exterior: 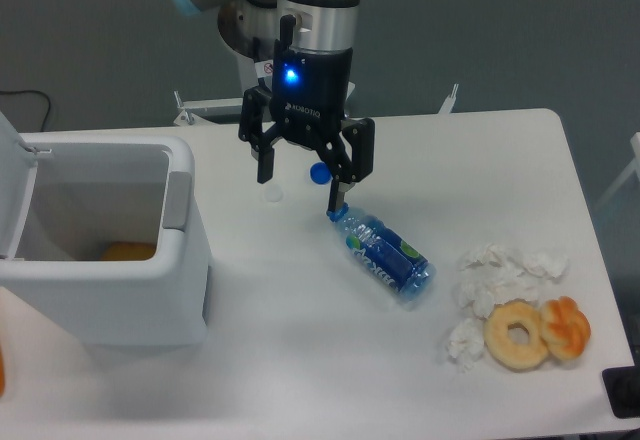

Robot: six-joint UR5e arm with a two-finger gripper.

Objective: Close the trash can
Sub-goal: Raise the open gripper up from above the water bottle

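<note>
Smooth white table [300, 360]; left, the boxy plastic trash can [110, 280] gapes, something orange, perhaps fruit, inside; gripper [300, 192] spread wide, empty.

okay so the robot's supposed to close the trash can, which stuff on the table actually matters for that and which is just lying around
Belongs to the job:
- trash can, open, something orange inside
- its lid, standing up at the left edge
- gripper, open, hanging above the table

Just lying about:
- plastic bottle on its side
- blue cap
- crumpled tissues
- a doughnut and a bun
</note>
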